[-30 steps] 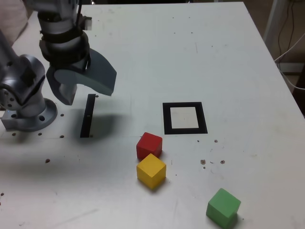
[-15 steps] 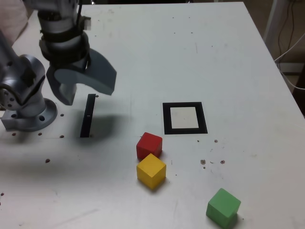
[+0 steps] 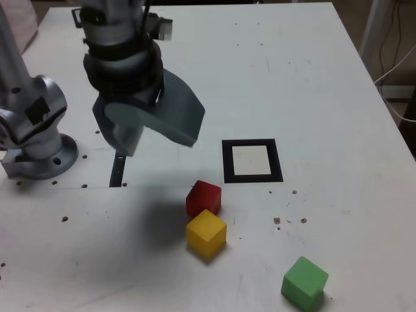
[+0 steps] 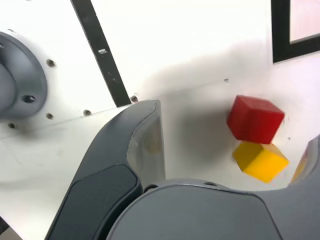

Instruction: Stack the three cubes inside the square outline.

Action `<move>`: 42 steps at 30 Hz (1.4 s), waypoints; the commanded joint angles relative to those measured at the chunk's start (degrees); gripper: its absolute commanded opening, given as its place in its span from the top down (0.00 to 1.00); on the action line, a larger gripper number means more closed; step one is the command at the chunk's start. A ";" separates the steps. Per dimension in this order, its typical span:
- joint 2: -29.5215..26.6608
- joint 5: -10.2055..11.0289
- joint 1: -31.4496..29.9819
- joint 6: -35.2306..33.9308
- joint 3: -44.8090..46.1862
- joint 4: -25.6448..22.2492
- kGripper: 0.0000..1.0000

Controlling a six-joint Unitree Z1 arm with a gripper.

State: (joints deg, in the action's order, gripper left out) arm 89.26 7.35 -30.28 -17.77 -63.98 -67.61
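The claw (image 3: 160, 140) hangs above the table (image 3: 331, 97) in the exterior view's left half, its jaws spread wide with nothing between them, and it casts a soft shadow on the white surface. Next in size comes the square outline (image 3: 278, 170), a flat black border around a white centre, lying to the exterior view's right of the claw. The narrow black strip (image 3: 117, 170) lies partly hidden behind the claw, near the round base (image 3: 45, 156) of the arm. Of the three cubes, the green cube (image 3: 304, 283) sits well apart from the others, toward the exterior view's bottom right. The yellow cube (image 3: 207, 234) and the red cube (image 3: 203, 199) are close together, seemingly touching, with the red one nearer the square outline. All three cubes rest on the table, outside the outline.
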 commanded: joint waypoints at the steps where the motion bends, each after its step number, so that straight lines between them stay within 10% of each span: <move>1: 2.16 -0.51 -1.56 -0.50 -1.40 0.54 0.00; 42: 20.96 -1.31 -0.07 -0.13 -6.28 8.10 0.18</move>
State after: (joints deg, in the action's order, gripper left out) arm 109.77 5.94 -30.61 -18.19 -70.04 -59.20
